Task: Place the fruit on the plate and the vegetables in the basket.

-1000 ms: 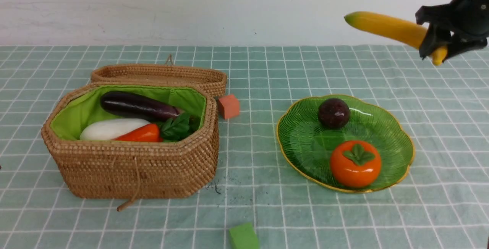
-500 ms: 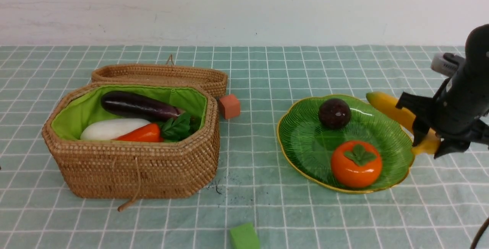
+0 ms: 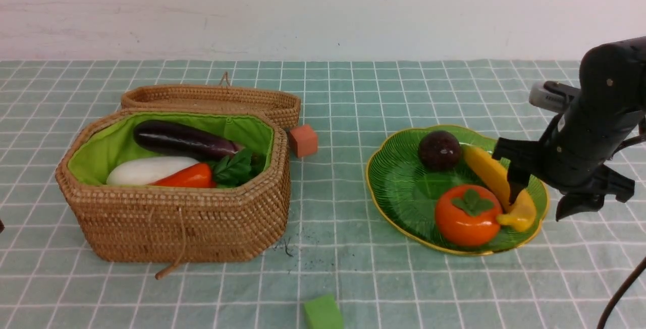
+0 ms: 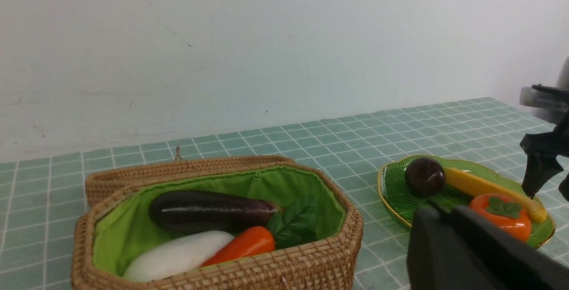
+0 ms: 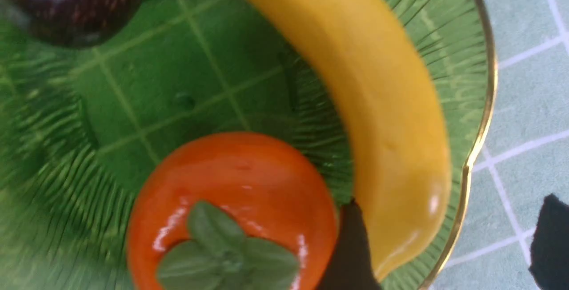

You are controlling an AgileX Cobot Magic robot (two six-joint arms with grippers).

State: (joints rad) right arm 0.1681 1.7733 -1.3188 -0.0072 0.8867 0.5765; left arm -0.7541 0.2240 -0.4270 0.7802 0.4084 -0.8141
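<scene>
Yellow banana (image 3: 497, 185): lowered from mid-air a second ago, now lying on green plate (image 3: 398, 187), three o'clock side, beside persimmon (image 3: 468, 215) and mangosteen (image 3: 439, 150). My right pincer (image 3: 540, 195) spread, astride it. All fruit plated.

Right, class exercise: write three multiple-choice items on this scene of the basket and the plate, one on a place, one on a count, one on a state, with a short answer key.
1. Where does the banana lie?
A. In the basket
B. On the plate
C. On the cloth

2. How many fruits are on the plate?
A. One
B. Two
C. Three

3. How stands the right gripper?
A. Open, fingers either side of the banana
C. Out of view
B. Shut on the persimmon

Key: 1 B, it rests along the dish's rim side. 2 C, banana, persimmon and mangosteen. 3 A, a wide gap shows between its fingers.
</scene>
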